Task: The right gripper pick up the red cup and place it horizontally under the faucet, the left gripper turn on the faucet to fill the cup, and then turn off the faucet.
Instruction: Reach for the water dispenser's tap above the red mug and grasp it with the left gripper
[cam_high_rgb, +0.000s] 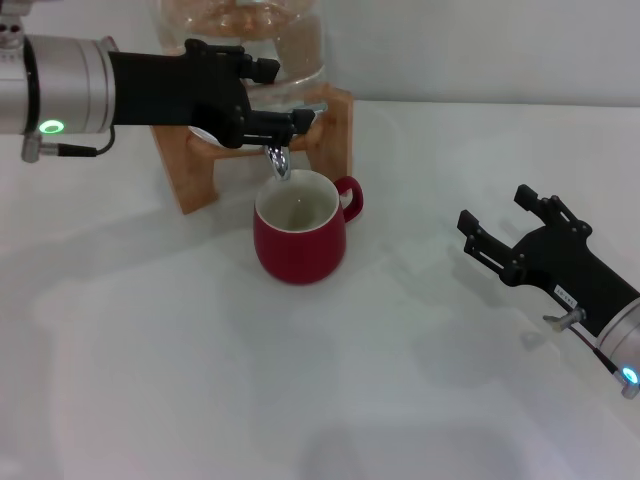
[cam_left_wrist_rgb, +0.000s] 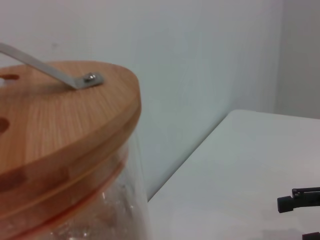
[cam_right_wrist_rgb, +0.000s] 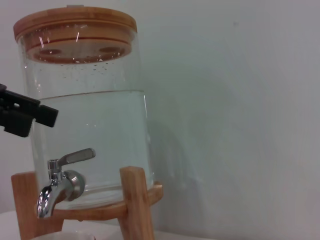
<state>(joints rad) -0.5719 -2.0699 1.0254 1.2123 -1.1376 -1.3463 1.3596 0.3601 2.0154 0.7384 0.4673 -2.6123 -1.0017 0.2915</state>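
Observation:
The red cup (cam_high_rgb: 298, 238) stands upright on the white table, its mouth right under the spout of the chrome faucet (cam_high_rgb: 279, 160), handle toward the right. The faucet (cam_right_wrist_rgb: 57, 182) sits low on a glass water jar (cam_right_wrist_rgb: 90, 125) on a wooden stand (cam_high_rgb: 190, 170). My left gripper (cam_high_rgb: 290, 95) reaches in from the left, open, its fingers higher than the faucet top and against the jar front. In the right wrist view the lever (cam_right_wrist_rgb: 75, 156) is free, with a black finger (cam_right_wrist_rgb: 27, 115) above and beside it. My right gripper (cam_high_rgb: 495, 208) hovers open and empty, right of the cup.
The jar has a bamboo lid (cam_left_wrist_rgb: 60, 120) with a metal strap (cam_left_wrist_rgb: 75, 80) and is mostly full of water. A pale wall stands close behind it. The table (cam_high_rgb: 200, 380) stretches bare in front of the cup and between the cup and the right arm.

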